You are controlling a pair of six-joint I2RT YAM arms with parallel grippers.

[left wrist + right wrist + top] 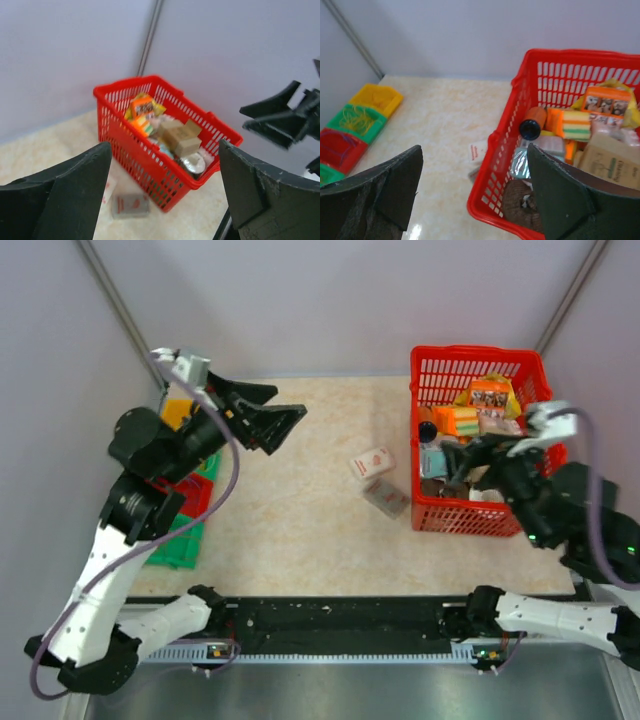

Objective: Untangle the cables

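Note:
The cables show in the right wrist view as hair-fine strands lying in small trays at the far left: yellowish strands (355, 119) in a green tray, reddish and purple ones (337, 148) in a red tray, faint ones in a yellow tray (377, 97). In the top view these trays (182, 545) sit under my left arm and the strands are too fine to make out. My left gripper (272, 420) (164, 145) hangs open above the table's left part, nothing between its fingers. My right gripper (458, 455) (475, 147) stands open over the basket, empty.
A red basket (475, 358) (120, 89) (520, 80) full of packaged goods stands at the right. Two small packets (372, 462) (386, 498) lie on the beige table just left of it. Grey walls close in the back and sides.

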